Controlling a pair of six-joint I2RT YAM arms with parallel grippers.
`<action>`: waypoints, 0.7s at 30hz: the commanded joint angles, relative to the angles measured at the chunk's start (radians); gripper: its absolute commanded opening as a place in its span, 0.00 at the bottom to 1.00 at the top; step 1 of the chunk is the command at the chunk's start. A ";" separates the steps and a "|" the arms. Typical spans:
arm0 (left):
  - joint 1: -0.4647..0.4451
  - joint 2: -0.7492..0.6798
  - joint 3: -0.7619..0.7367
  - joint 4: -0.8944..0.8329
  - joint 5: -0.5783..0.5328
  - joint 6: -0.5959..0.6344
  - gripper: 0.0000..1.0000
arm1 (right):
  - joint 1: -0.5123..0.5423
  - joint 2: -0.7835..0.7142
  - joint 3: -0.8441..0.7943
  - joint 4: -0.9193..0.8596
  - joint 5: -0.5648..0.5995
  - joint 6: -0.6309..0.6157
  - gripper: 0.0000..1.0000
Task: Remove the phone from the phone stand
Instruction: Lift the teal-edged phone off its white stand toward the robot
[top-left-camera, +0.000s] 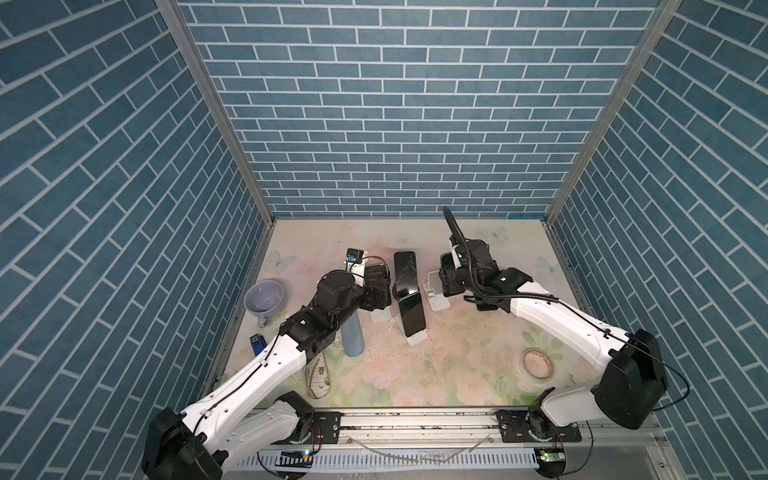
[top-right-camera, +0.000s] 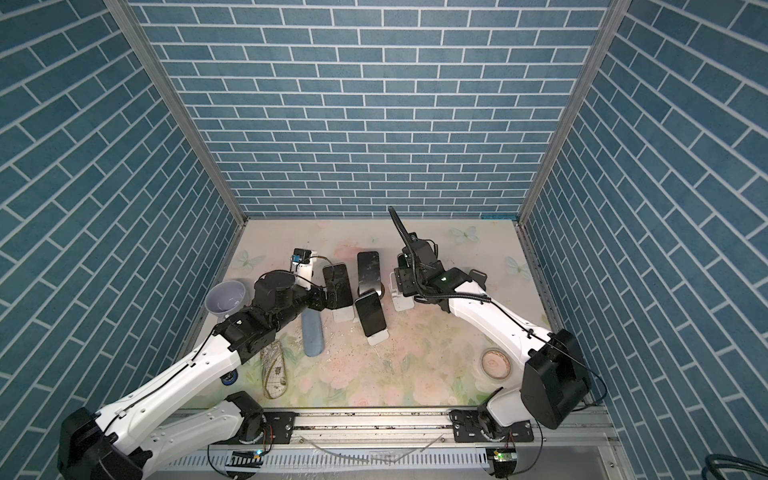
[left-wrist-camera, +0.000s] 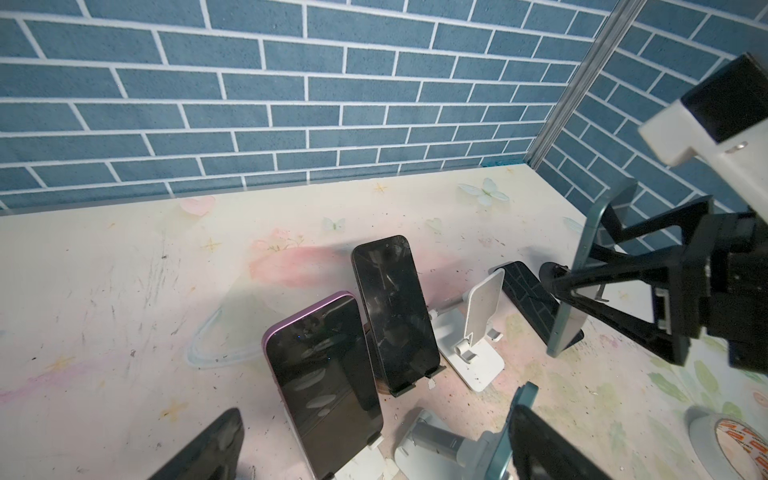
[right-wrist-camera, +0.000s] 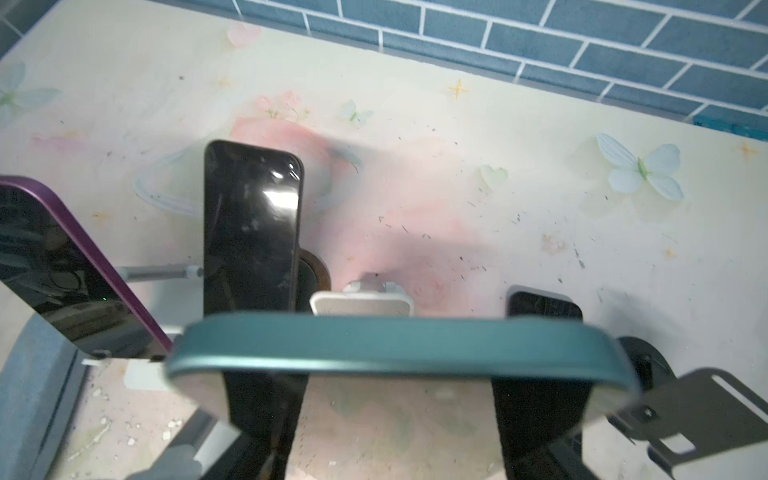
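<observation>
My right gripper is shut on a teal-edged phone, a black finger on each side. In the left wrist view this phone hangs upright, clear of the bare white phone stand. Both top views show the right gripper just above and behind that stand. My left gripper is open, one finger next to another teal-edged phone on a grey-posted stand. In a top view the left gripper sits at the purple phone.
A purple phone and a black phone lean on their own stands between the arms. A dark phone lies flat to the right of the white stand. A lavender cup, blue cylinder, patterned pouch and tape roll lie nearer the front.
</observation>
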 joint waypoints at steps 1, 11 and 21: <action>-0.003 0.009 -0.002 0.023 -0.002 0.013 1.00 | -0.023 -0.055 0.020 -0.170 0.015 0.016 0.65; -0.004 0.021 -0.007 0.032 0.004 0.003 1.00 | -0.171 -0.070 -0.093 -0.445 -0.108 0.078 0.65; -0.004 -0.015 -0.019 0.015 -0.009 0.007 1.00 | -0.222 -0.019 -0.171 -0.519 -0.170 0.122 0.66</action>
